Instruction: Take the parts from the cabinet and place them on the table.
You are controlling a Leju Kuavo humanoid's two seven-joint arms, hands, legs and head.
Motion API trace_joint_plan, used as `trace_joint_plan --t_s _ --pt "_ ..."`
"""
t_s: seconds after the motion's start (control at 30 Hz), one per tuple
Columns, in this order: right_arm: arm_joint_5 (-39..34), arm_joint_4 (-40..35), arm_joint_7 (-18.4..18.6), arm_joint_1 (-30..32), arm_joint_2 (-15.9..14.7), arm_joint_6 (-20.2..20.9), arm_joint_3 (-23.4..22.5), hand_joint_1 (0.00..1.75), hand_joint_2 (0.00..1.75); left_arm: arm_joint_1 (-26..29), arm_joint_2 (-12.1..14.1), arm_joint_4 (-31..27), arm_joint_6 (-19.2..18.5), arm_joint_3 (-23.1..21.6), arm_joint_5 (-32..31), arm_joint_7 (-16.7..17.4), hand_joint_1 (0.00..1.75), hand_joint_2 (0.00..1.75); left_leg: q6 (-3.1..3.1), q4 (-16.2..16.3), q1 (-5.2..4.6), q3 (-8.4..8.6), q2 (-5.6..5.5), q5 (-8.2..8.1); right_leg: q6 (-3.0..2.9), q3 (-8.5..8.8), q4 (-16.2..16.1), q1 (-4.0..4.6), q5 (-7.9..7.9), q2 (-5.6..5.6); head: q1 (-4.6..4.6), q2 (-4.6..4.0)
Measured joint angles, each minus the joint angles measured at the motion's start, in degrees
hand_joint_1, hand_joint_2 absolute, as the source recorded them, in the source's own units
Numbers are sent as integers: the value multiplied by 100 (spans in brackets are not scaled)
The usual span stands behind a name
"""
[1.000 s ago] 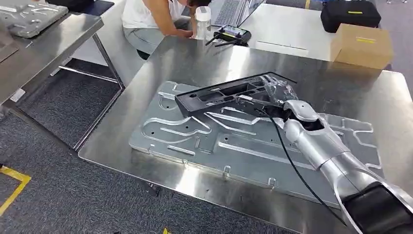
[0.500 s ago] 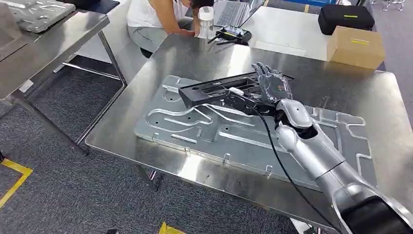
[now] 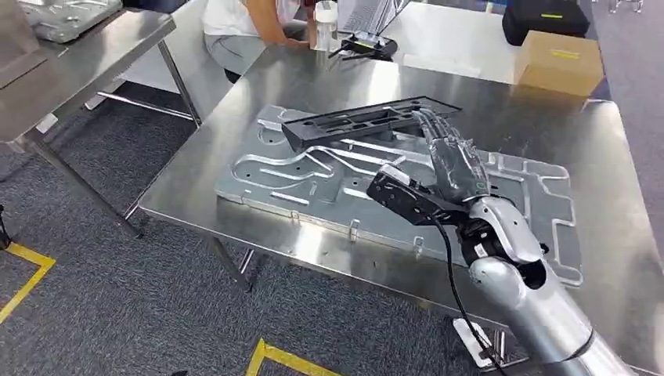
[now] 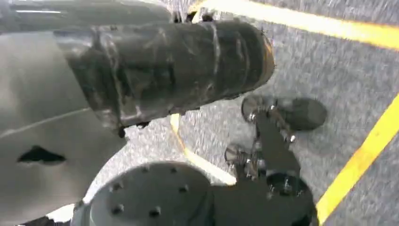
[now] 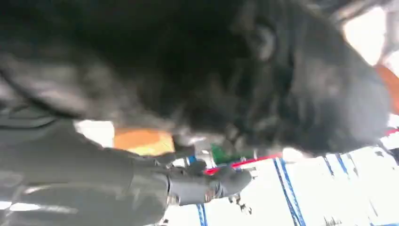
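A long black plastic part [image 3: 356, 123] lies flat across the far end of a large stamped silver plate [image 3: 313, 188] on the steel table [image 3: 313, 78]. My right hand [image 3: 454, 160] hovers over the plate just in front of the part's right end. Its fingers are stretched out toward the part and hold nothing; whether the fingertips still touch it I cannot tell. In the right wrist view that hand [image 5: 211, 66] is a dark blur. My left hand [image 4: 51, 150] hangs above the grey floor, and how its fingers lie is unclear.
A cardboard box [image 3: 557, 63] and a black case [image 3: 548, 17] sit at the table's far right. A bottle [image 3: 325, 23] and a controller [image 3: 368, 45] stand at the far edge, where a person [image 3: 243, 23] sits. Another steel table [image 3: 70, 55] is at left.
My right hand has let go of the black part and drawn back toward me, its fingers now straight. The part stays on the plate. The camera has also shifted.
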Motion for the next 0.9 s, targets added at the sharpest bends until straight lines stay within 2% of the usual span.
trace_joint_plan --t_s 0.03,0.1,0.13,0.17,0.2,0.23,0.27,0.3,0.33,0.37,0.43,0.47,0.5,0.53,0.57,0.6,0.63,0.67,0.7,0.73,0.77,0.8,0.83,0.87,0.9 --pt "32 -173 39 93 0 37 -2 0 0 -4 -35 0 108 0 48 26 0 0 -32 167 -3 -81 0 -266 -29 -61 -3 3 59 3 -28 0" --pt "109 -516 98 301 -9 41 -2 0 0 -18 -63 4 258 0 90 90 0 0 -80 941 21 -274 0 -951 -105 -199 -2 12 164 -13 -46 0" --pt "144 -645 103 410 -4 41 4 0 0 -23 -81 4 304 0 120 114 0 0 -99 1298 25 -334 0 -1128 -102 -262 -1 20 212 -14 -55 0" --pt "168 -751 111 520 0 41 9 0 0 -23 -87 4 338 2 131 129 0 0 -107 1524 25 -338 0 -1155 -99 -330 2 22 260 -14 -48 0" --pt "173 -850 127 635 9 41 11 0 0 -25 -105 4 356 0 142 142 0 0 -107 1519 25 -228 0 -1039 -88 -399 4 23 313 -14 -52 0" --pt "151 -961 129 740 11 41 11 0 0 -27 -120 4 375 0 157 153 0 0 -99 1290 24 -12 0 -850 -76 -466 5 21 361 -14 -50 0" --pt "111 -1068 127 835 13 44 11 0 0 -32 -129 4 380 0 162 153 0 0 -81 908 24 281 0 -675 -59 -525 6 20 408 -14 -52 0" --pt "55 -1166 122 923 20 61 11 0 0 -40 -133 4 380 0 170 153 0 0 -46 406 23 654 -1 -594 -35 -573 7 21 455 -13 -52 0" --pt "-7 -1252 116 1008 31 101 11 0 0 -60 -133 4 378 0 170 151 0 0 -8 -72 8 941 -8 -779 -2 -599 14 24 495 -18 -55 0" --pt "-61 -1313 111 1085 31 133 11 0 0 -62 -133 7 371 2 183 146 0 0 14 -227 -34 1049 -19 -780 44 -605 6 27 537 -28 -24 0" --pt "-114 -1350 96 1246 33 142 13 0 0 -64 -138 7 349 2 205 140 0 0 73 -213 -73 959 -28 -730 125 -584 -44 8 622 -44 -68 0" --pt "-127 -1372 92 1317 33 140 13 0 0 -67 -138 7 343 2 216 138 0 0 121 -244 -77 940 -26 -685 168 -579 -72 11 666 -43 -50 0" --pt "-129 -1394 87 1382 33 138 15 0 0 -67 -144 7 341 2 229 138 0 175 186 -323 -5 919 -4 -583 200 -615 -42 7 630 -30 -59 0" --pt "-133 -1415 85 1435 33 135 13 0 0 -75 -157 7 327 2 229 135 0 175 230 -334 -22 892 24 -508 210 -679 89 4 361 -6 -48 0" --pt "-136 -1422 87 1461 33 135 13 0 0 -74 -159 7 325 2 229 133 0 175 284 -332 -22 807 32 -454 207 -774 401 13 -29 -4 -20 0" --pt "-136 -1431 90 1483 33 133 13 0 0 -69 -162 7 327 2 229 135 0 175 295 -319 -25 722 34 -380 220 -872 820 17 -380 -3 -15 0" --pt "-136 -1438 89 1515 33 133 13 0 0 -69 -168 7 325 2 238 135 0 175 304 -315 -33 639 39 -328 233 -945 1209 17 -604 -1 -22 0" --pt "-146 -1448 90 1559 33 129 15 0 0 -70 -170 7 323 2 240 135 0 175 302 -297 -35 543 38 -267 244 -967 1508 18 -654 -1 -20 0" --pt "-149 -1451 89 1599 33 122 15 0 0 -70 -170 7 321 2 242 135 0 175 296 -277 -36 451 37 -219 250 -905 1597 17 -530 -2 -22 0" --pt "-162 -1451 92 1639 33 116 13 0 0 -67 -173 7 321 2 249 142 0 175 284 -246 -35 356 35 -173 251 -736 1473 15 -308 -2 -20 0" --pt "-168 -1453 92 1672 33 109 15 0 0 -64 -177 7 321 2 251 151 0 175 269 -206 -32 269 30 -131 245 -463 1144 9 -92 -3 -20 0" --pt "-184 -1461 92 1700 33 94 13 0 0 -62 -181 7 321 2 262 155 0 175 242 -153 -31 190 14 -99 231 -113 668 7 11 0 -20 0" --pt "-195 -1473 92 1718 33 74 13 0 0 -63 -186 7 321 2 266 159 0 175 206 -100 -33 123 13 -76 203 186 177 10 -188 21 -20 0" --pt "-210 -1486 89 1746 33 64 15 0 0 -70 -190 7 321 2 271 164 0 175 176 -42 -62 75 9 -56 174 348 -124 53 -293 37 -30 0" --pt "-217 -1494 94 1780 33 41 15 0 0 -63 -190 9 323 2 282 168 0 175 130 -75 -65 75 -6 -2 147 307 -59 67 -269 32 -29 0"
